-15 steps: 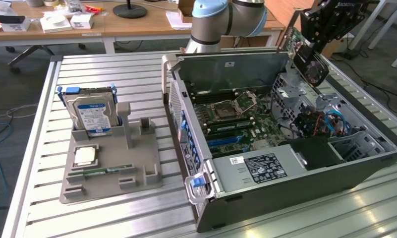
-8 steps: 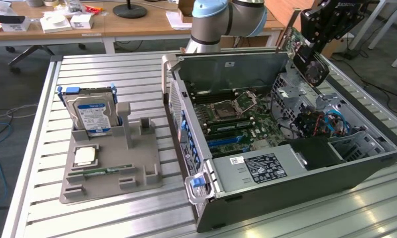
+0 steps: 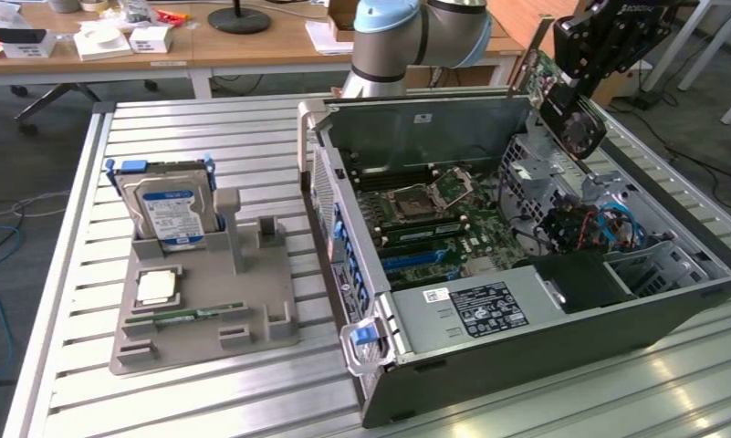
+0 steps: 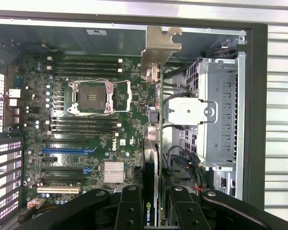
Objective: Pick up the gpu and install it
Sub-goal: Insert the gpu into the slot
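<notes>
My gripper [image 3: 588, 71] hangs above the back right corner of the open computer case [image 3: 524, 315], shut on the gpu [image 3: 576, 123]. The gpu is a black card with a round fan, and its silver bracket [image 3: 539, 50] points up and away. In the wrist view the gpu [image 4: 151, 163] runs edge-on from between my black fingers [image 4: 129, 208] out to the bracket [image 4: 159, 48]. My gripper [image 4: 151, 206] holds it over the gap between the motherboard [image 4: 86, 120] and the drive cage [image 4: 215, 120]. The blue expansion slot [image 4: 69, 150] lies apart from the card.
A grey fixture [image 3: 207, 319] on the slatted table holds a silver hard drive [image 3: 171, 212], a processor chip [image 3: 158, 287] and a green RAM stick [image 3: 194, 315]. Cables [image 3: 597, 226] bunch by the case's drive bays. A desk [image 3: 219, 46] stands behind.
</notes>
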`<state>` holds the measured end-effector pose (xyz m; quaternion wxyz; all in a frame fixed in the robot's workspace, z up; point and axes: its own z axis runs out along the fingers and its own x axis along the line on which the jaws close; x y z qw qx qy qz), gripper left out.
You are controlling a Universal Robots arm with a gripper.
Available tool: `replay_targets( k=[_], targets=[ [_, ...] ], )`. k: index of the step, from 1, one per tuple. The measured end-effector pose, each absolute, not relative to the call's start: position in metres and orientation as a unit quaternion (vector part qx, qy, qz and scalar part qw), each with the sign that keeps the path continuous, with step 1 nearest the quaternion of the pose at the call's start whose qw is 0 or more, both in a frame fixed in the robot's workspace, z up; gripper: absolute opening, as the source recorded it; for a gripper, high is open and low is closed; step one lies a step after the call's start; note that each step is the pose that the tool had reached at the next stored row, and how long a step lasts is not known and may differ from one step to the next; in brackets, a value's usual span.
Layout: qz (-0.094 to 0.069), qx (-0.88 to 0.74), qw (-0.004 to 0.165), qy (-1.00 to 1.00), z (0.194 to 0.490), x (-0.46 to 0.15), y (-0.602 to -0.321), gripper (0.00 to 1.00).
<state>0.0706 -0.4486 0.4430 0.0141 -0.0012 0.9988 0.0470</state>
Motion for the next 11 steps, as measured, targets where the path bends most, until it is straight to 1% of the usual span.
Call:
replay_targets(
  k=[11],
  targets=[
    [0.047, -0.015, 0.013, 0.999, 0.4430, 0.0706, -0.4486, 0.25]
  ],
)
